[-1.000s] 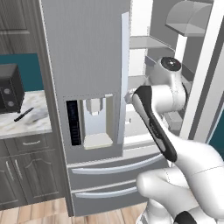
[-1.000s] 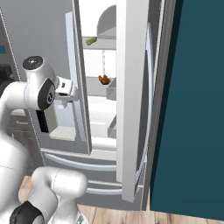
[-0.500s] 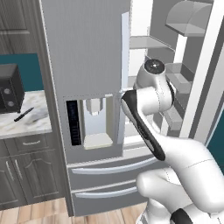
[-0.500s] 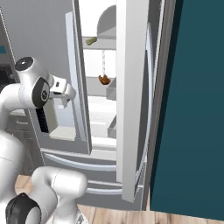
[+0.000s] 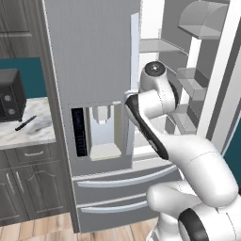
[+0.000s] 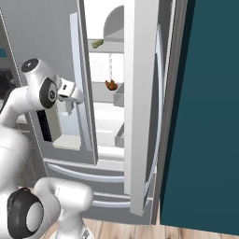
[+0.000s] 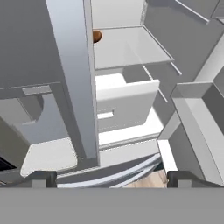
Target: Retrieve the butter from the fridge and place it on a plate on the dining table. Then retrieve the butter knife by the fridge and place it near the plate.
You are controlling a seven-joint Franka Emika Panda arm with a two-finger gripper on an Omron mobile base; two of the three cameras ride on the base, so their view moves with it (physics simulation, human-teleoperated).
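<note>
left base view: fridge (image 5: 94, 70) with its right door swung open; arm bent at the gap between the doors. butter knife (image 5: 25, 123) lies on the counter (image 5: 28, 134) at 9 o'clock, beside a black appliance (image 5: 10, 96).
right base view: butter (image 6: 97, 43) sits on the upper shelf at 11 o'clock; orange-brown food (image 6: 111, 85) a shelf lower. gripper (image 6: 74, 96) just beside the left door's edge.
hand view: gripper (image 7: 107, 178) spread wide, nothing between the tips; looks down at lower shelves and the white drawer (image 7: 127, 105).
view difference: the knife is seen from the left base, the butter from the right base.
risk: wrist could clip the left door's edge on the way in; the hand aims low, so it might reach the brown food, not the butter.
</note>
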